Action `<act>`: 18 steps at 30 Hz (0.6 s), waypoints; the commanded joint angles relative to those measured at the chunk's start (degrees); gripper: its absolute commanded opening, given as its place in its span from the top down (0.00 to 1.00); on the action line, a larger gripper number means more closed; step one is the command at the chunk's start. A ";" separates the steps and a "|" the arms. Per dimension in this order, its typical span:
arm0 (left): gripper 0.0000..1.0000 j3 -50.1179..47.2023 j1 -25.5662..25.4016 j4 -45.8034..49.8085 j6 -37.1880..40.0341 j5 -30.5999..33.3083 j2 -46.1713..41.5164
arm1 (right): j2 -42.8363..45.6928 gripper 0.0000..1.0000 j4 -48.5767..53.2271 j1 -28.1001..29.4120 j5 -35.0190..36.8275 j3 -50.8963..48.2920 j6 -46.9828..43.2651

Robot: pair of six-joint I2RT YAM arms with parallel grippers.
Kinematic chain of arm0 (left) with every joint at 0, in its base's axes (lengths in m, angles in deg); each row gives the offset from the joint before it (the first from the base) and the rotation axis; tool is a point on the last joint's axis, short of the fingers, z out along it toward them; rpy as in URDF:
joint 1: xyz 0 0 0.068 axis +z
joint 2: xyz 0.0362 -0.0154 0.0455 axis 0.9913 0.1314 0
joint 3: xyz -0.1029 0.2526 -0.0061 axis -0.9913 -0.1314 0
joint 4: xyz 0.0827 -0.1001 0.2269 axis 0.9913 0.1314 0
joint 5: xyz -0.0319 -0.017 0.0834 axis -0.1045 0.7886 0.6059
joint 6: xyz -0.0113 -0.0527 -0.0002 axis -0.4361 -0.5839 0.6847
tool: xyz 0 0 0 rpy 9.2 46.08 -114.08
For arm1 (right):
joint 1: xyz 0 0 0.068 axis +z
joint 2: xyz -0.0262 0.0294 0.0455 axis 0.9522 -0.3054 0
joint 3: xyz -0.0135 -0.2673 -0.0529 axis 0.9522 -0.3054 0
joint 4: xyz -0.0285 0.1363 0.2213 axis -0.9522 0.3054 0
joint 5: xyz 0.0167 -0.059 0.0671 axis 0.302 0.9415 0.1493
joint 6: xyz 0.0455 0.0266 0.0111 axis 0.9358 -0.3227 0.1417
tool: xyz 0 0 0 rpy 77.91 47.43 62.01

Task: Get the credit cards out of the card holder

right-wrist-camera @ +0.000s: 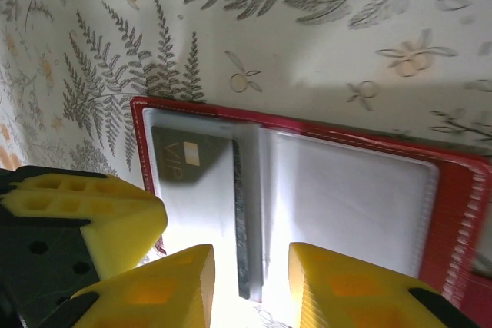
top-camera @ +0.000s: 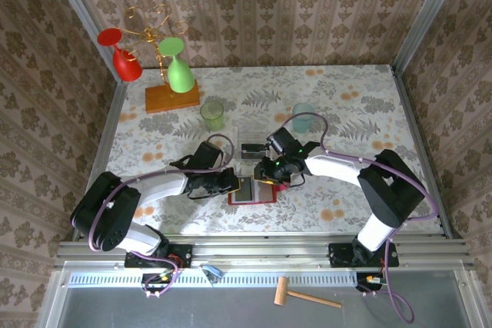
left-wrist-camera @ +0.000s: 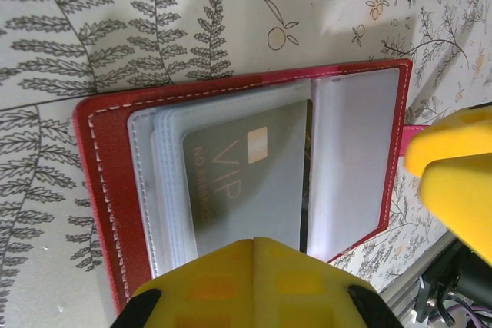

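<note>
Red card holder (left-wrist-camera: 108,190) lies open on counter (left-wrist-camera: 115,21), clear pockets (left-wrist-camera: 354,159) fanned. Grey VIP card (left-wrist-camera: 246,182) sits in centre pocket. Left hand (left-wrist-camera: 257,266) closed, tips over card's lower edge. Strap tab (left-wrist-camera: 405,140) at rt, beside another yellow finger (left-wrist-camera: 453,174).

The left gripper (left-wrist-camera: 257,270) hides the lower edge of the card holder (left-wrist-camera: 108,159) and its grey VIP card (left-wrist-camera: 246,182).

The grey card (left-wrist-camera: 246,182) tucked in a clear sleeve of the open red card holder (left-wrist-camera: 108,159) bears large pale letters "VIP". Beside them runs a smaller line beginning "NO.", its digits too blurred to read.
</note>
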 commanded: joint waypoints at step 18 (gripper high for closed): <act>1.00 -1.96 0.46 -0.06 0.84 0.99 -1.25 | -7.12 0.70 -7.65 2.23 -5.22 2.67 5.14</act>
